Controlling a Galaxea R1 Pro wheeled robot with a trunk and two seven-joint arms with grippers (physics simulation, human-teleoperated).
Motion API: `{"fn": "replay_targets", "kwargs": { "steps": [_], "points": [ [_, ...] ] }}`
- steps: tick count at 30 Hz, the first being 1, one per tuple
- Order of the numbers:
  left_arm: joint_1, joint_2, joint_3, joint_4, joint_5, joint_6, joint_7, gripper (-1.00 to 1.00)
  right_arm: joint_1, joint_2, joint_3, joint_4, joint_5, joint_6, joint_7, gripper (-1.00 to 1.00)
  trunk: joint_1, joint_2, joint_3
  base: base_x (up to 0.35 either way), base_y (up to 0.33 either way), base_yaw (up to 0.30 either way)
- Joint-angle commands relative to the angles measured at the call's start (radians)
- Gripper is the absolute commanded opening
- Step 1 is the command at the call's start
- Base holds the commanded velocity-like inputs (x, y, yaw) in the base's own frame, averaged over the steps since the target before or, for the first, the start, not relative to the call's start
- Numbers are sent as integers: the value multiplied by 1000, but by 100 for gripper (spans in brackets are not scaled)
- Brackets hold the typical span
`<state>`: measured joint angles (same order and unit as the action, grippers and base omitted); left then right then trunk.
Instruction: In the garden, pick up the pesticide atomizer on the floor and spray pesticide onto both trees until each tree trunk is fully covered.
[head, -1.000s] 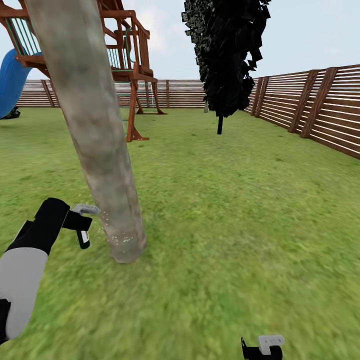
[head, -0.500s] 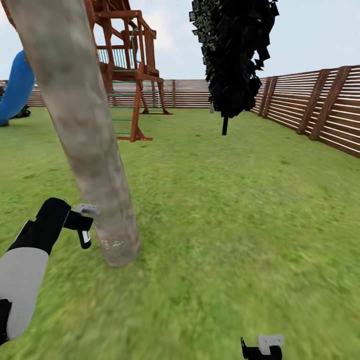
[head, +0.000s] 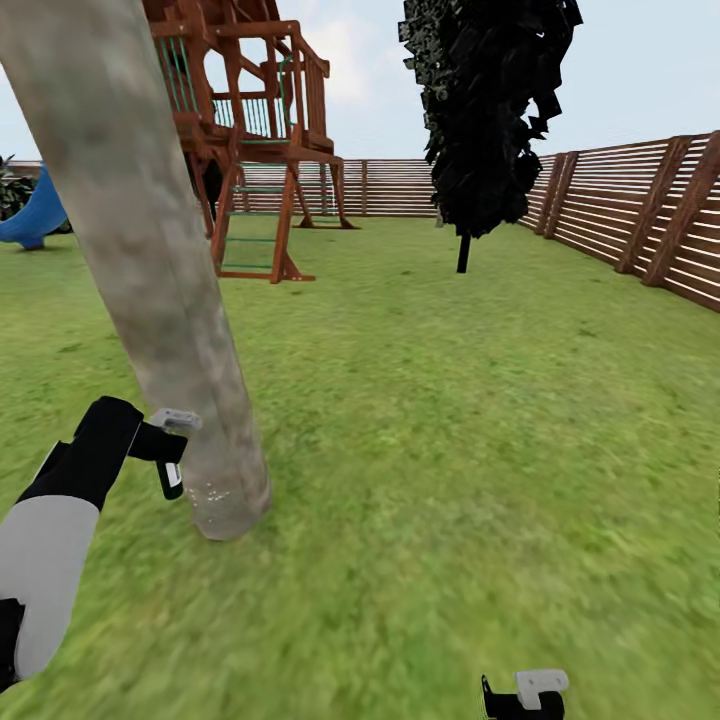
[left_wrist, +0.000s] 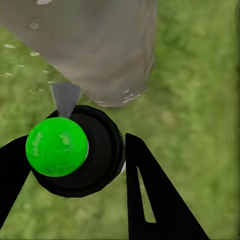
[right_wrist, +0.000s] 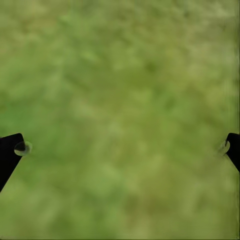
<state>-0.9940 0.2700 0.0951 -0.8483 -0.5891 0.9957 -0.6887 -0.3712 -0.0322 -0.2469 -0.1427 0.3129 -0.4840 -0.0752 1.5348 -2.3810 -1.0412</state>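
Observation:
One tree's thick, blotchy grey-brown trunk (head: 160, 270) rises from the grass at the left. Its base (left_wrist: 100, 50) stands right in front of my left gripper (head: 165, 455). That gripper is shut on the pesticide atomizer (left_wrist: 75, 150), a round black body with a bright green knob. Its grey nozzle (left_wrist: 65, 97) points at the trunk's foot. Whitish specks of pesticide (left_wrist: 131, 95) dot the lowest bark. My right gripper (head: 525, 697) hangs low at the right, open over bare grass (right_wrist: 120, 120), holding nothing.
A wooden play tower (head: 255, 130) with a blue slide (head: 35, 210) stands behind the trunk. A black-leaved tree on a thin stem (head: 490, 100) grows farther back. A brown slat fence (head: 640, 210) lines the right side and back. Open lawn (head: 470, 400) stretches ahead and right.
The whole picture has shifted: the camera has moved, so the trunk sits further left and the play tower and black tree further right. Both arms keep their pose; the atomizer stays gripped.

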Motion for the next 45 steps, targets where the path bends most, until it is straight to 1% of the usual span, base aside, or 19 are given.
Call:
{"fn": "replay_targets", "kwargs": {
  "steps": [1, 12, 16, 20, 22, 25, 26, 29, 31, 34, 35, 36, 37, 38, 39, 41, 43, 44, 45],
  "points": [
    [0, 0, 0, 0, 0, 0, 0, -100, 0, 0, 0, 0, 0, 0, 0, 100, 0, 0, 0, 48, -265, 0],
    [3, 4, 2, 14, -2, 1, 1, -100, 0, 0, 0, 0, 0, -1, 0, 100, 0, 0, 0, -54, -273, 6],
    [74, 11, 9, 52, -4, -7, 7, -100, 0, 0, 0, 0, 0, -1, 0, 100, 0, 0, 0, 82, -274, 227],
    [78, 2, 12, 55, 2, -4, 6, -100, 0, 0, 0, 0, 0, 0, 0, 100, 0, 0, 0, 194, -227, 255],
    [78, 13, 37, 55, 0, -4, 8, -100, 0, 0, 0, 0, 0, -1, 0, 100, 0, 0, 0, 271, -139, 55],
    [79, 37, 73, 54, -3, -5, 13, -100, 0, 0, 0, 0, 0, -1, 0, 100, 0, 0, 0, 128, -34, 9],
    [78, 38, 104, 47, 1, -6, 13, -100, 0, 0, 0, 0, 0, -1, 0, 100, 0, 0, 0, 9, -2, 1],
    [69, 34, 113, 35, 2, -3, 12, -100, 0, 0, 0, 0, 0, 0, 0, 100, 0, 0, 0, 3, -1, 0],
    [68, 42, 116, 32, 1, -3, 11, -100, 0, 0, 0, 0, 0, 0, 0, 100, 0, 0, 0, 0, 0, 0],
    [78, 65, 115, 37, -1, -9, 13, -100, 0, 0, 0, 0, 0, 0, 0, 100, 0, 0, 0, 0, 0, 0],
    [90, 66, 114, 42, -1, -12, 13, -100, 0, 0, 0, 0, 0, -1, 0, 100, 0, 0, 0, 0, 0, 0],
    [126, 60, 111, 45, 3, -16, 13, -100, 0, 0, 0, 0, 0, 0, 0, 100, 0, 0, 0, 0, 0, 0],
    [148, 42, 109, 46, 4, -18, 14, -100, 0, 0, 0, 0, 0, -1, 0, 100, 0, 0, 0, 0, 0, 0],
    [159, 5, 109, 46, 2, -20, 14, -100, 0, 0, 0, 0, 0, -1, 0, 100, 0, 0, 0, 0, 0, 0],
    [162, -17, 109, 46, 0, -21, 14, -100, 0, 0, 0, 0, 0, -1, 0, 100, 0, 0, 0, 0, 0, 0],
    [165, -39, 112, 45, 1, -22, 14, -100, 0, 0, 0, 0, 0, 0, 0, 100, 0, 0, 0, 0, 0, 0],
    [167, -30, 127, 46, 0, -22, 14, -100, 0, 0, 0, 0, 0, 0, 0, 100, 0, 0, 0, 0, 0, 0],
    [176, -15, 161, 44, -2, -24, 14, -100, 0, 0, 0, 0, 0, 0, 0, 100, 0, 0, 0, 0, 0, 0],
    [179, -5, 182, 43, -3, -32, 14, -100, 0, 0, 0, 0, 0, 0, 0, 100, 0, 0, 0, 0, 0, 0]
  ]
}}
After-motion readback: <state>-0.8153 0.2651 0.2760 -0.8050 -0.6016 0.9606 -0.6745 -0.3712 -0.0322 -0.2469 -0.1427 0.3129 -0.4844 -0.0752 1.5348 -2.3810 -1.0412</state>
